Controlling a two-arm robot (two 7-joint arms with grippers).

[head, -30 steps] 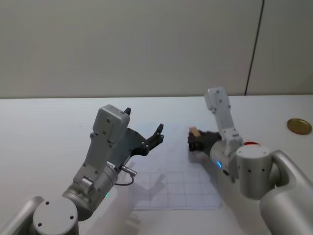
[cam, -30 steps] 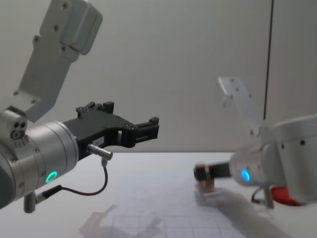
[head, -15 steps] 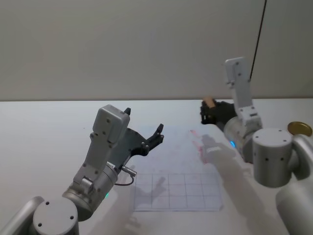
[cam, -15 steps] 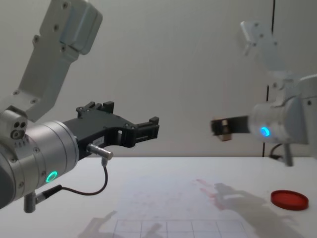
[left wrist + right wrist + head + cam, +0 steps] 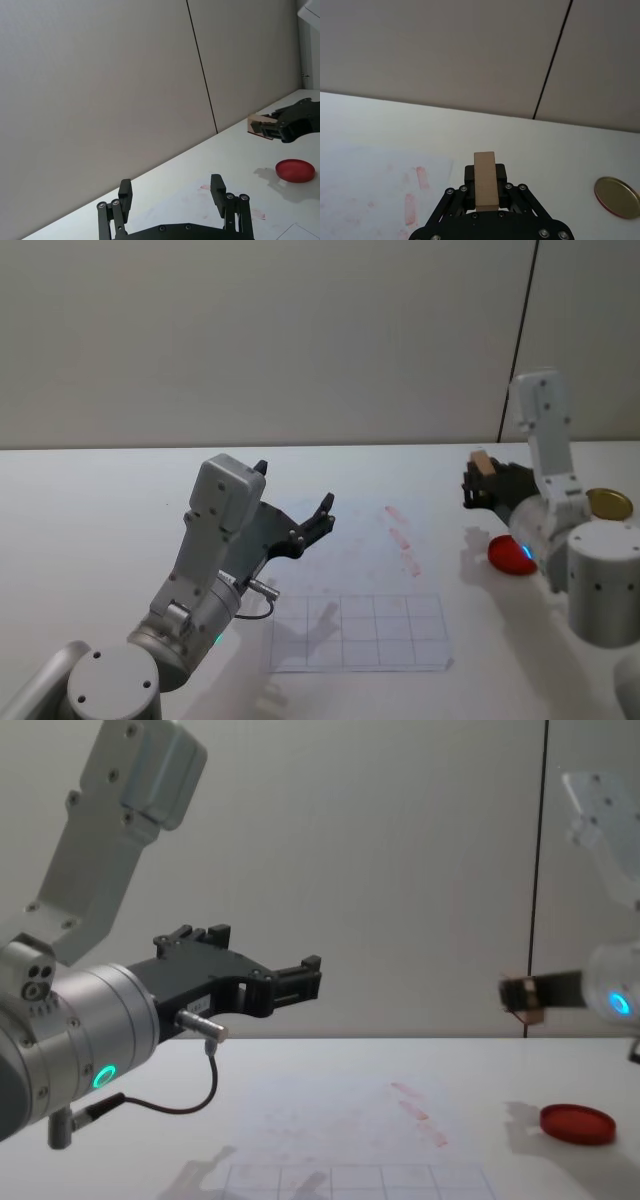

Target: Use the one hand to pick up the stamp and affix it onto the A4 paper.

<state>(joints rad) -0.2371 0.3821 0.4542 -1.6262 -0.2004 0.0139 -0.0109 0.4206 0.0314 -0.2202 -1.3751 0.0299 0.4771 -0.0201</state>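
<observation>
Right gripper (image 5: 478, 482) is being held in the air to the right of the paper (image 5: 360, 585), its fingers clamped on the wooden stamp (image 5: 485, 180), which is thus being kept raised, clear of the table (image 5: 90, 500). A red ink pad (image 5: 577, 1123) is lying just below it. Left gripper (image 5: 290, 982) is being held spread apart, unloaded, above the paper's left side.
</observation>
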